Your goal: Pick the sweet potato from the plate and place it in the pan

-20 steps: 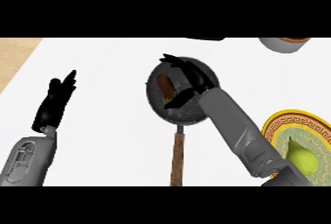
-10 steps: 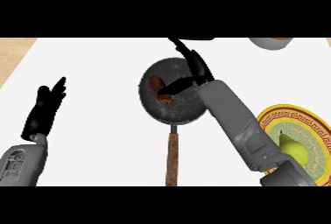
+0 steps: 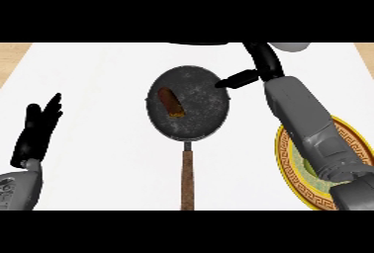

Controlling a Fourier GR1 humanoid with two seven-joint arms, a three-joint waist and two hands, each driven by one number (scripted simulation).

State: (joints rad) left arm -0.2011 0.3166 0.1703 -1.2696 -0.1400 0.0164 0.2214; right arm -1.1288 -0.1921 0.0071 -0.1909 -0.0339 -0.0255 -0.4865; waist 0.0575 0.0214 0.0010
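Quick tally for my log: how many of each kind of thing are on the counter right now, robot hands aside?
Pan: 1
Sweet potato, lying in the pan: 1
Plate, gold-rimmed, partly hidden under the right forearm: 1
Grey item cut off by the top edge, kind unclear: 1
Dark item cut off by the top edge, kind unclear: 1
Pear, on the plate, hidden under the right forearm: 1
Total: 6

The pan (image 3: 191, 106) is dark grey with a brown handle; the sweet potato (image 3: 170, 102) is reddish-brown; the plate (image 3: 298, 170) is yellow-rimmed, key-patterned, green-centred.
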